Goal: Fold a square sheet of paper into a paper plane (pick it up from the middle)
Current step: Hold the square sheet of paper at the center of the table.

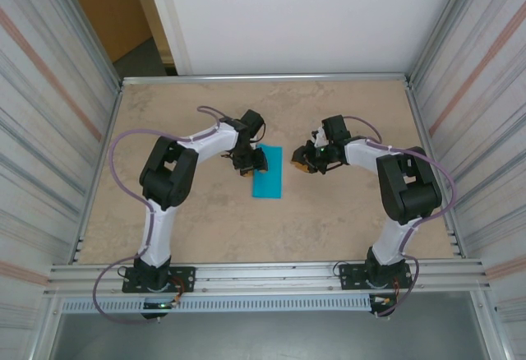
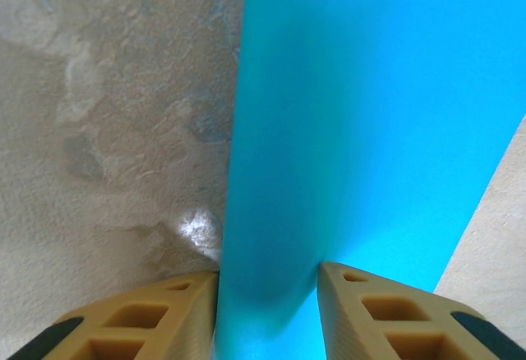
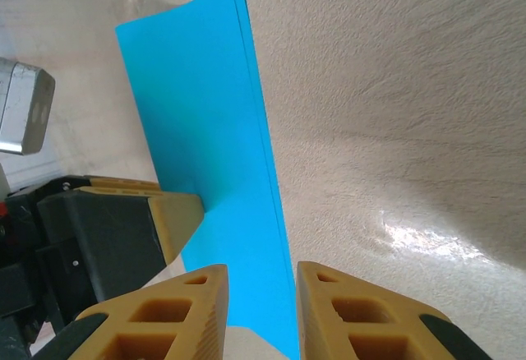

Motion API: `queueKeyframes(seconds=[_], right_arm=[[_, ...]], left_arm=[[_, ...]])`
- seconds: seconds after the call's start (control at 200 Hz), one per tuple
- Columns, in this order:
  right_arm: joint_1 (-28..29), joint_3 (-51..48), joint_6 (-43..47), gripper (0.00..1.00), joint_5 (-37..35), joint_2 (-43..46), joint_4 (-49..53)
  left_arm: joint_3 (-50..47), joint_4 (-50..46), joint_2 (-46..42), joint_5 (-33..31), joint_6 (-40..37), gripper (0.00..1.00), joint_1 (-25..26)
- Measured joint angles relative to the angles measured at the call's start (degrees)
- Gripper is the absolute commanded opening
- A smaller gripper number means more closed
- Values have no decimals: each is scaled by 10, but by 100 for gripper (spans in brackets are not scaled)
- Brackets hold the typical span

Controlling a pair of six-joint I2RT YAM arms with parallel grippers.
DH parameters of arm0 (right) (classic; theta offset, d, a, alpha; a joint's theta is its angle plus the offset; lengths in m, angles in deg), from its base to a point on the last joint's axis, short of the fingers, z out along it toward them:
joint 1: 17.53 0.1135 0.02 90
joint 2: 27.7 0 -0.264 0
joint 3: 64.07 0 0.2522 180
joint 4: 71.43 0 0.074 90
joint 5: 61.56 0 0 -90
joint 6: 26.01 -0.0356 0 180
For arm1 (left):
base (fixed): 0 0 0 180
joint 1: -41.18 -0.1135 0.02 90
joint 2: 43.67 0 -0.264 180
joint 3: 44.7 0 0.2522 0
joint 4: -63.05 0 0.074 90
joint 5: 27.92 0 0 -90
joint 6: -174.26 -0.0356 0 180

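The teal-blue square sheet of paper (image 1: 269, 174) lies flat on the table, folded into a narrow rectangle; two layered edges show along its long side (image 3: 246, 89). My left gripper (image 1: 251, 161) is at the middle of the paper's left edge, its jaws parted. The tan fingertips (image 2: 197, 294) rest down on the sheet (image 2: 362, 130), which runs between and under them. My right gripper (image 1: 302, 161) hovers just right of the paper, open, nothing between its fingers (image 3: 261, 274). In the right wrist view a left finger (image 3: 168, 212) touches the paper.
The beige marbled tabletop (image 1: 205, 220) is bounded by metal rails (image 1: 263, 78) and corrugated side walls. Both arm bases sit on the near rail (image 1: 271, 278).
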Motion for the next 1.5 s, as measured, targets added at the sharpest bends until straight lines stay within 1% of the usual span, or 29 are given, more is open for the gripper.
queueKeyframes(seconds=[0.456,0.927,1.353,1.498], right_arm=[[9,-1,9,26,3,-6,-1],[43,13,9,24,14,-46,-8],[65,62,9,14,29,-93,-19],[68,69,9,13,33,-110,-20]], left_arm=[[34,-37,21,-7,-2,40,4],[49,-56,33,-6,-7,41,5],[53,-60,36,-6,-9,41,5],[53,-59,36,-5,-9,41,5]])
